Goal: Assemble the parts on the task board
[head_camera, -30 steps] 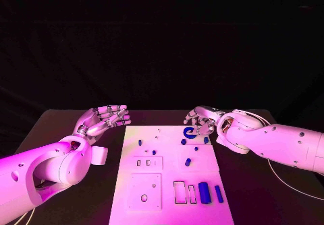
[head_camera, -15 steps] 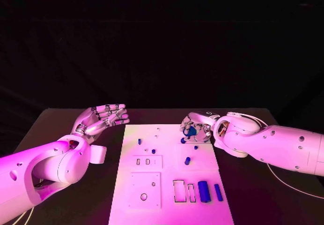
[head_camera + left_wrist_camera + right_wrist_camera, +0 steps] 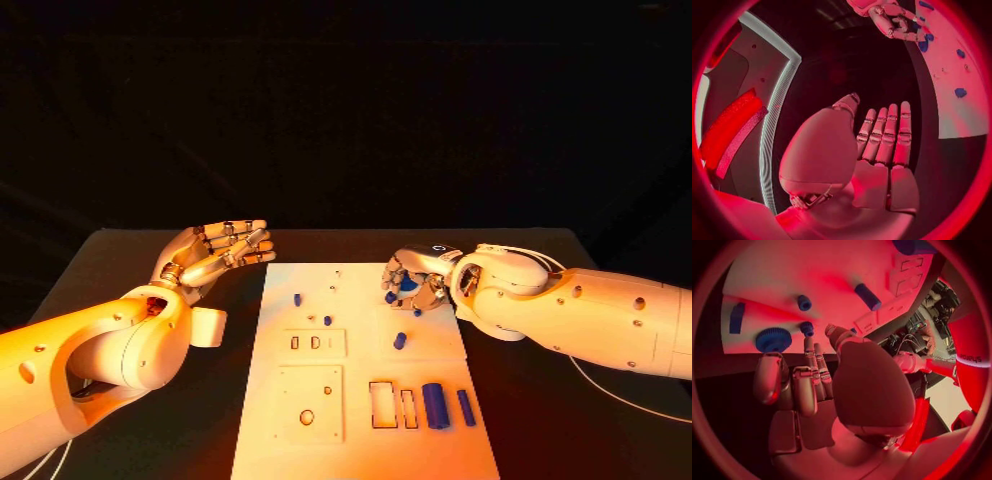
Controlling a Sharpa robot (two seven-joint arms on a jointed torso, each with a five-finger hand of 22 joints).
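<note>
The white task board [image 3: 361,300] lies in the middle of the black table. My right hand [image 3: 415,275] hangs low over its far right corner, fingers curved down around a blue gear [image 3: 408,285]. In the right wrist view the gear [image 3: 773,339] lies flat on the board just beyond the fingertips [image 3: 770,371], with nothing in the palm. Small blue pegs [image 3: 299,299] [image 3: 327,322] [image 3: 418,312] and a short cylinder [image 3: 400,342] are on the board. My left hand [image 3: 224,250] is raised beside the board's far left corner, palm sideways, fingers partly bent, holding nothing.
At the board's near right a thick blue cylinder [image 3: 434,407] and a thin blue bar [image 3: 466,408] lie next to rectangular slots [image 3: 384,405]. A square plate with an oval hole [image 3: 307,416] sits near left. A cable [image 3: 606,385] runs over the table on the right.
My right hand has moved left and down over the board's far right corner, now covering most of the gear. The left hand has stayed almost still.
</note>
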